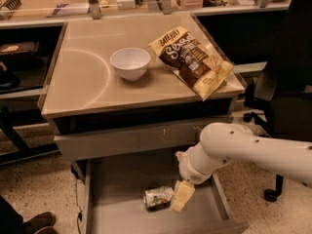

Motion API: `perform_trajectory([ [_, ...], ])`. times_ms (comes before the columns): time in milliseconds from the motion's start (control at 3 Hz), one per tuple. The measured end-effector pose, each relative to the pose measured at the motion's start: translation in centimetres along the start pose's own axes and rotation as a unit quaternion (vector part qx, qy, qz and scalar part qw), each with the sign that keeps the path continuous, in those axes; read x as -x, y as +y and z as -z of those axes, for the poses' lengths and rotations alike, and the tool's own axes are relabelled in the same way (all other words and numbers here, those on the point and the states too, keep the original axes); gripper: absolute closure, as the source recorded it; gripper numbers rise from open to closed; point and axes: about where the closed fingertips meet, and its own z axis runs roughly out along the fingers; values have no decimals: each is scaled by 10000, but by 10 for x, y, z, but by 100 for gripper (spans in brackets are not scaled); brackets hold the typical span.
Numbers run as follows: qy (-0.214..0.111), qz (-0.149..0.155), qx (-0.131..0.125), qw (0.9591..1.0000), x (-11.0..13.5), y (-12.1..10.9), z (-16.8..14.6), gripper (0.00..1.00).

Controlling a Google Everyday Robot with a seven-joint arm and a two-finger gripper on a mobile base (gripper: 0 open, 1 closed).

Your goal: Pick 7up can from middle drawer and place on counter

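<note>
1. below the front edge of the worktop [87,82], the middle drawer [122,179] stands pulled open. the 7up can [158,197] lies on its side on the grey drawer bottom, roughly mid-width and toward the drawer's front.
2. the tool [182,196] hangs low inside the drawer, right against the can's right end. it sits at the tip of the white arm [243,150], which reaches in from the right. i cannot tell how far open it is, nor whether it has hold of the can. the can looks to be resting on the drawer bottom.
3. the can is round, dented and on its side, so a sideways nudge could roll or skid it toward the drawer's left wall, out of reach of the grasp.
4. a grip on that dented wall may be shallow, and the can could slip and drop back during the lift.
5. a straight upward lift could knock the arm or the can against the closed drawer front [126,140] or the worktop's front edge, so the arm likely has to draw outward first.
6. on top, a white bowl [130,63] sits near the middle. a chip bag [191,60] lies toward the right edge, one corner hanging over the front edge near the front right corner. setting the can down there could shove the bag off, and the front left corner looks safer.
</note>
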Motion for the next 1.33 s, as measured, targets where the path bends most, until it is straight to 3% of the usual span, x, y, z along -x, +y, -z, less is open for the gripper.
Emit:
perform_trajectory([
  [333, -134, 210, -26, 9997, 12, -13, -34, 0],
  [667, -178, 195, 119, 9996, -2, -28, -87, 0],
  [1333, -264, 199, 210, 9992, -6, -25, -96, 0],
])
